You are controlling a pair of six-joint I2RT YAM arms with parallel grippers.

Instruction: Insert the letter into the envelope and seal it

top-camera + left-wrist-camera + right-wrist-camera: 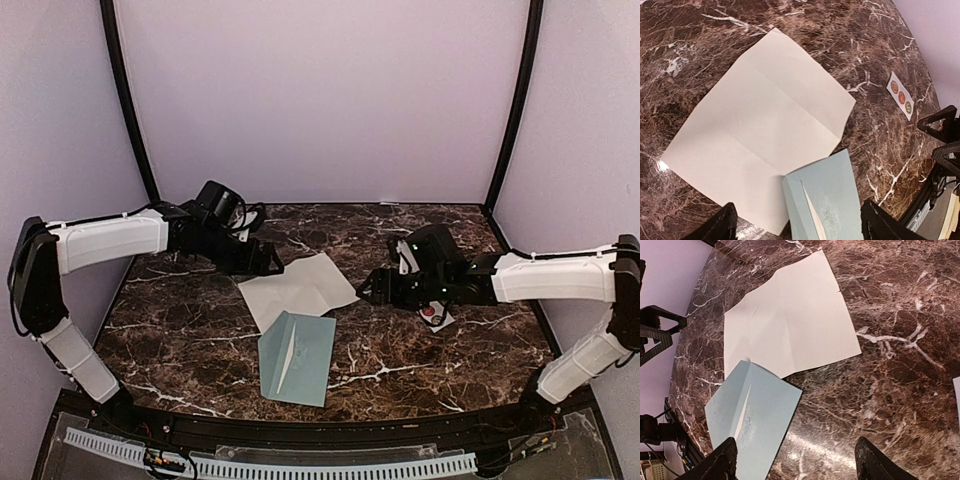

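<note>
The letter (pixel 300 290), a creased white sheet, lies flat on the dark marble table; it also shows in the left wrist view (pixel 760 125) and the right wrist view (pixel 790 325). The pale teal envelope (pixel 297 358) lies in front of it, overlapping its near edge, with a whitish slit showing; it also shows in the left wrist view (pixel 827 200) and the right wrist view (pixel 752 420). My left gripper (pixel 272 262) hovers open at the letter's far left corner. My right gripper (pixel 368 290) hovers open just right of the letter. Both are empty.
A small white strip of round stickers (pixel 901 95) (pixel 434 316) lies on the table to the right, under my right arm. Purple walls enclose the table (pixel 180 340) on three sides. Black frame posts stand at the back corners.
</note>
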